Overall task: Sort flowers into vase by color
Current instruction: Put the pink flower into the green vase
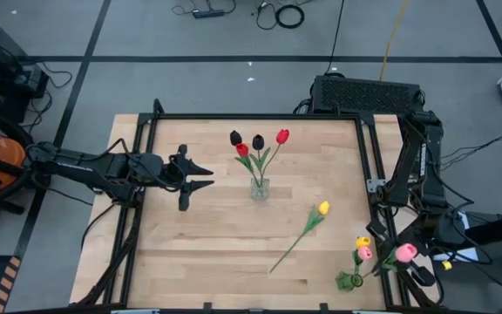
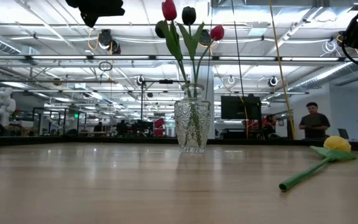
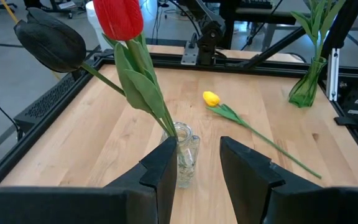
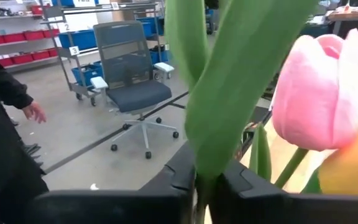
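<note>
Looking straight down, the clear glass vase (image 1: pixel 260 187) holds red and black tulips mid-worktop (image 1: pixel 199 244), left gripper (image 1: pixel 200 177) beside it, fingers apart. A yellow tulip (image 1: pixel 322 208) lies loose. Right wrist view: right gripper (image 4: pixel 209 180) clamps a pink tulip's (image 4: pixel 319 93) stem.

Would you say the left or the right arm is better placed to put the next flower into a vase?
Right, probably: the right gripper is shut on a pink tulip beside the green vase. The left gripper hangs open and empty.

Wooden table (image 1: pixel 199 253), clear vase (image 1: pixel 260 188), green vase (image 1: pixel 349 281), loose yellow tulip (image 1: pixel 308 223)
</note>
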### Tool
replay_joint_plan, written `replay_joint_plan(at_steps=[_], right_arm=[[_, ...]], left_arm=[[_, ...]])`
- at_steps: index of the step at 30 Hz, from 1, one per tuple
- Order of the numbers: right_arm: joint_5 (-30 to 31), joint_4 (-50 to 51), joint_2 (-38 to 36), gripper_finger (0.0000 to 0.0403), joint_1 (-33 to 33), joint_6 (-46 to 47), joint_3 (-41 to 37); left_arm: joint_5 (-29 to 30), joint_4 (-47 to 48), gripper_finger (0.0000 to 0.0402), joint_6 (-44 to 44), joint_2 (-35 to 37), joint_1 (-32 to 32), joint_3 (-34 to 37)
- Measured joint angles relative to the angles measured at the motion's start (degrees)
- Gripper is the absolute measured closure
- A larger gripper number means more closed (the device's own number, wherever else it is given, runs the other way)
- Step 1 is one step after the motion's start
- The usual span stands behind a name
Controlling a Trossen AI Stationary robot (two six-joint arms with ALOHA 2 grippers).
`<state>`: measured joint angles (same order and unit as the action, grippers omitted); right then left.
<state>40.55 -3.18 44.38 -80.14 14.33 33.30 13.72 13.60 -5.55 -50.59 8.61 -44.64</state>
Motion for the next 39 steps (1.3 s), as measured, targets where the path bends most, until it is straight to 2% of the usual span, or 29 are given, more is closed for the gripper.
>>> replay_joint_plan(at_steps=[6, 11, 16, 25, 39], right_arm=[[-0.6, 0.4, 0.0, 0.0312, 0.0, 1.9, 0.0], [-4.8, 0.7, 0.0, 0.0253, 0.1, 4.1, 0.0], [-7.7, 1.2, 0.0, 0.0217, 0.3, 6.4, 0.2], [-7.9, 16.7, 1.7, 0.0217, 0.3, 6.2, 9.3], [-9.3, 27.9, 10.6, 0.0253, 0.3, 14.1, 16.0]], left_arm=[[0.0, 0.0, 0.0272, 0.0, 0.0, 0.0, 0.0], [0.0, 0.0, 0.0272, 0.0, 0.0, 0.0, 0.0], [0.0, 0.0, 0.0272, 0.0, 0.0, 0.0, 0.0], [0.0, 0.0, 0.0272, 0.0, 0.0, 0.0, 0.0], [0.0, 0.0, 0.0272, 0.0, 0.0, 0.0, 0.0]])
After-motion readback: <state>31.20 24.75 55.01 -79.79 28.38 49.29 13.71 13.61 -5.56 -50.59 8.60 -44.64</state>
